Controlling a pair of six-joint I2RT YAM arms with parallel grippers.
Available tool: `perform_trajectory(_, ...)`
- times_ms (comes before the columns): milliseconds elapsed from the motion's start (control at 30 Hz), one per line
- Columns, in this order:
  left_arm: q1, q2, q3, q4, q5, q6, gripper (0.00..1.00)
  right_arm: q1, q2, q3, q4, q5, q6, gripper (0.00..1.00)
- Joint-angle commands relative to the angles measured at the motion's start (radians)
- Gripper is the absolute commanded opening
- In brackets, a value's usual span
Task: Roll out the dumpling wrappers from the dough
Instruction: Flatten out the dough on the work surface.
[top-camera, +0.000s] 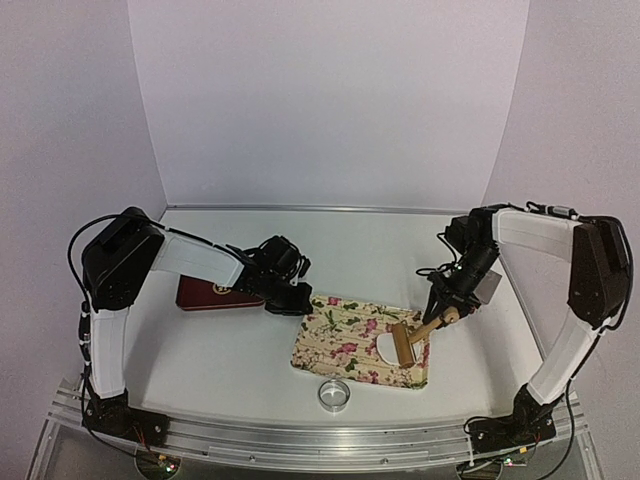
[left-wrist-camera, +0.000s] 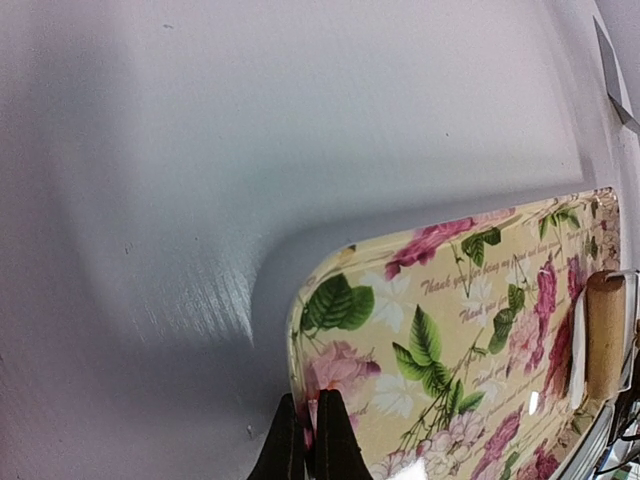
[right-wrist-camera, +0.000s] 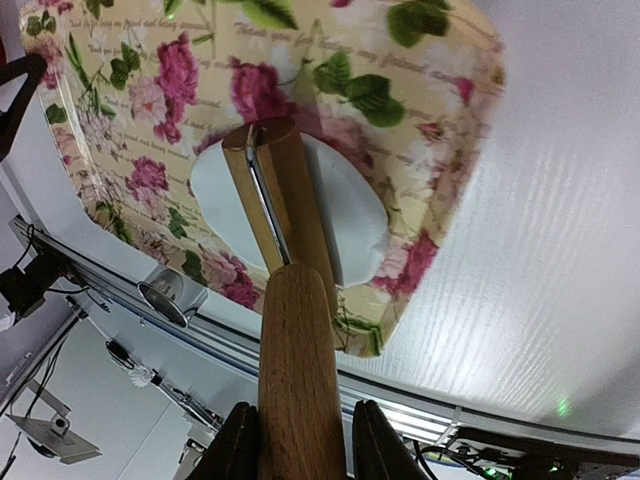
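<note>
Gripping roller (right-wrist-camera: 297, 330) with right gripper (right-wrist-camera: 305, 442) to flatten dough (right-wrist-camera: 352, 215) at 4 o'clock on tray (top-camera: 338, 330). Bracing 10 o'clock corner with closed left gripper (left-wrist-camera: 310, 442), likely against sliding.

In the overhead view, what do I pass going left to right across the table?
From the left: red box → left end effector → metal ring → dough → right end effector, which holds the rolling pin by its handle.
</note>
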Motion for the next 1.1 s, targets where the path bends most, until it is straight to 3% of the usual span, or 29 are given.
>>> perform_trajectory(0, 0.03, 0.004, -0.079, -0.163, -0.073, 0.027, 0.0, -0.087, 0.032, -0.088, -0.003, 0.438, -0.051, 0.0)
perform_trajectory(133, 0.028, 0.015, -0.075, -0.154, -0.06, 0.023, 0.0, -0.076, 0.052, -0.09, 0.022, 0.374, -0.035, 0.0)
perform_trajectory(433, 0.017, 0.043, -0.021, -0.155, -0.053, 0.014, 0.0, 0.099, 0.149, -0.027, 0.083, 0.342, 0.075, 0.0)
perform_trajectory(600, 0.017, 0.042, -0.028, -0.149, -0.053, 0.003, 0.0, 0.13, 0.17, -0.009, 0.096, 0.338, 0.095, 0.0)
perform_trajectory(767, 0.019, 0.034, -0.038, -0.159, -0.061, 0.01, 0.0, 0.121, 0.157, -0.006, 0.066, 0.382, 0.077, 0.0)
perform_trajectory(1067, 0.048, -0.019, -0.109, -0.158, -0.08, 0.021, 0.0, -0.064, 0.054, -0.085, 0.011, 0.432, -0.03, 0.0)
